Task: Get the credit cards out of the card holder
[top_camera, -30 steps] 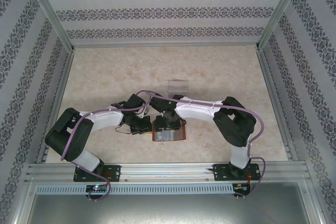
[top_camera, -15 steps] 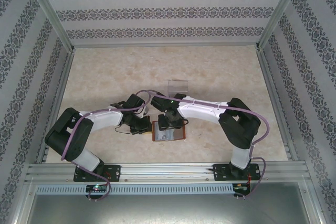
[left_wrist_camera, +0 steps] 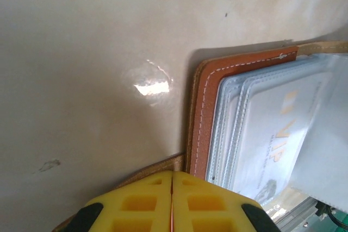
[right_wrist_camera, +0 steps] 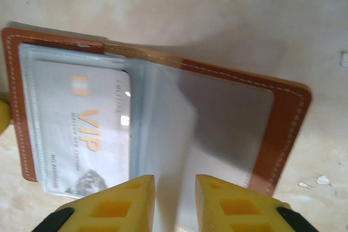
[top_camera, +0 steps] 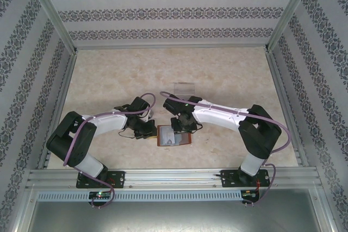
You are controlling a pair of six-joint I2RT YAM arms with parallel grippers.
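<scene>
Evidently little is done yet: the card holder (top_camera: 174, 136) lies open on the table (top_camera: 109, 80), a VIP credit card (right_wrist_camera: 81, 129) tucked in its pocket. The left gripper (left_wrist_camera: 172, 202), fingers pressed together, sits at the holder's stitched brown edge. The right gripper (right_wrist_camera: 174, 199), fingers narrowly apart, straddles a pale sheet (right_wrist_camera: 163, 134) at the holder's middle, and I cannot tell whether it is pinched.

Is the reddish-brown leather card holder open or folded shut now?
Open. The reddish-brown leather card holder lies spread flat, both inner sides showing, a pale VIP card in one pocket.
</scene>
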